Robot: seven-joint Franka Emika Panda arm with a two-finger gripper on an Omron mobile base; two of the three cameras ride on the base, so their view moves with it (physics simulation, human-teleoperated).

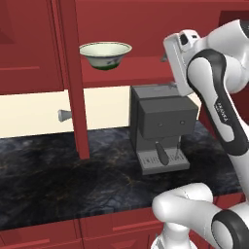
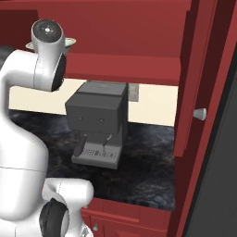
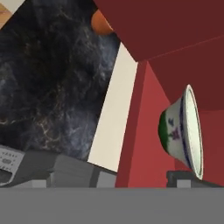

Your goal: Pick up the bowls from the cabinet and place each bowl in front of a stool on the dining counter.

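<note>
Left base view: small cream-white ceramic bowl with green outside pattern (image 1: pixel 105 54) upright on the red shelf (image 1: pixel 141 78) of the dark red wooden wall cabinet (image 1: pixel 121 19), at 11 o'clock from the grey boxy coffee machine (image 1: pixel 160 126).
Door: cabinet's panelled door (image 1: pixel 73 78) swung open, grey knob (image 1: pixel 64 115) at its 9 o'clock edge.
Table: glossy black marbled top (image 1: pixel 58 180) below, carrying the machine.
Hand view: bowl (image 3: pixel 181 131) at 3 o'clock, rolled sideways by the tilted camera, rim ahead.
Gripper: open wide, nothing held, near the shelf and still a clear gap to the right of the bowl.
Step in hand: likely approach for the grasp.
Advice: straddle the rim, one finger inside, one outside; close gently; lift clear of shelf and door before withdrawing.
</note>
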